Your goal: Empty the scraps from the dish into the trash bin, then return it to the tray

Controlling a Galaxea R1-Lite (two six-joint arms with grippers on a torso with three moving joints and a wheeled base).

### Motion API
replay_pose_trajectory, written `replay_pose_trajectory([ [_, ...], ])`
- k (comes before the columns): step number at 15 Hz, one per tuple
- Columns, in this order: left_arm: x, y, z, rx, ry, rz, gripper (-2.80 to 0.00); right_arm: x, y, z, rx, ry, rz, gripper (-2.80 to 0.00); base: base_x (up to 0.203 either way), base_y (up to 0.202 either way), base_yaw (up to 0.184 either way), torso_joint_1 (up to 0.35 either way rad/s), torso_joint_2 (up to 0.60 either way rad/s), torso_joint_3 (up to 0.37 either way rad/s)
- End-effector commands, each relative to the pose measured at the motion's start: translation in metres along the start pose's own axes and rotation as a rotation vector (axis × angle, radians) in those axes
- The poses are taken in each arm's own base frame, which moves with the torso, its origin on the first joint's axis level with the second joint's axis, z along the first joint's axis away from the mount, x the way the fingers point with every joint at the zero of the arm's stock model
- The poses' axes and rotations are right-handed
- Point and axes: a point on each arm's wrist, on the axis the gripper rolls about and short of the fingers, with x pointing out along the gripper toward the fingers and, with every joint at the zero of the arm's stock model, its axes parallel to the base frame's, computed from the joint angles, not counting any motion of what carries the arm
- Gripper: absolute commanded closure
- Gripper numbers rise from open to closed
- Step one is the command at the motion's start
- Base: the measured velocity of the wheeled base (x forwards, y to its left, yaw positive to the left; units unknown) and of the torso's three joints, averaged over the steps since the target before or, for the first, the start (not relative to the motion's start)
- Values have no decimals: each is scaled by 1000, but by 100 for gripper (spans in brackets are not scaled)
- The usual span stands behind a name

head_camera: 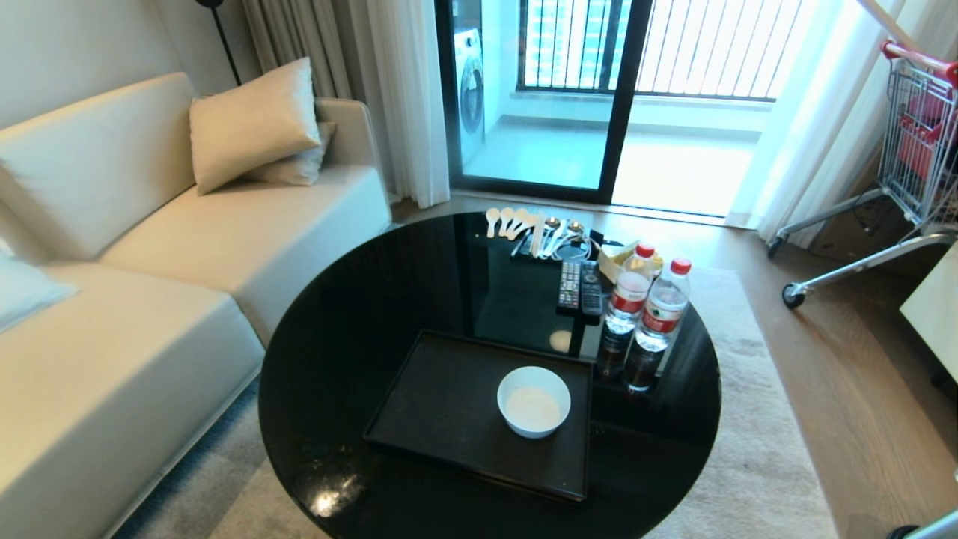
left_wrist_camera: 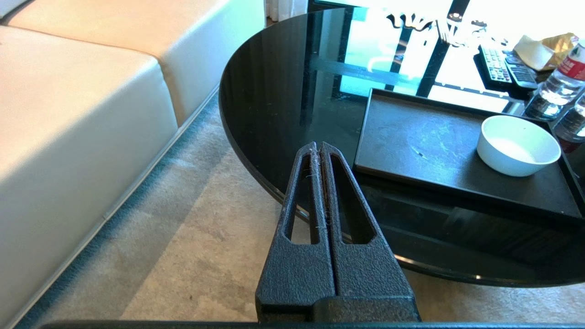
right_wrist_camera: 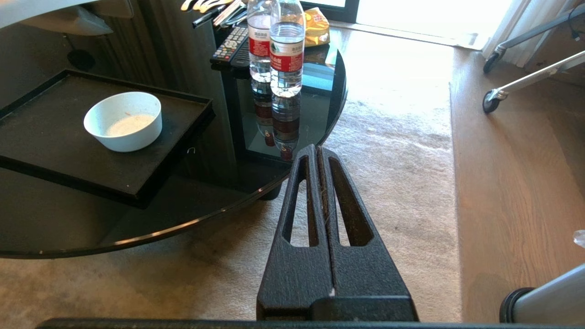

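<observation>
We see the white bowl (head_camera: 534, 400) sitting upright on the black tray (head_camera: 441, 408) on the round worktop (head_camera: 352, 329). Both our left gripper (left_wrist_camera: 318, 147) and right gripper (right_wrist_camera: 316, 150) hang off the worktop's edge, fingers pressed together, holding nothing.

White bowl (head_camera: 534, 400) on a matte black tray (head_camera: 441, 419), glossy black round table (head_camera: 359, 329) under it. Cream sofa (head_camera: 150, 299), beige rug (head_camera: 756, 449). Two clear bottles (head_camera: 647, 307) with red caps and red-and-white labels. Grippers, left (left_wrist_camera: 318, 148) and right (right_wrist_camera: 317, 151), are textured black.
</observation>
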Motion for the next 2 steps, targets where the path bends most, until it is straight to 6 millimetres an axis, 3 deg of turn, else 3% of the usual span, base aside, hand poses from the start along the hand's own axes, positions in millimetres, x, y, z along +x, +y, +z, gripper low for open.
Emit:
replay_pose_trajectory([
  [1,0,0,0,-1,-1,0,0,0,0,0,2,1,1,0,0,0,0,0,0,0],
  [2,0,0,0,0,-1,0,0,0,0,0,5,2,0,0,0,0,0,0,0,0],
])
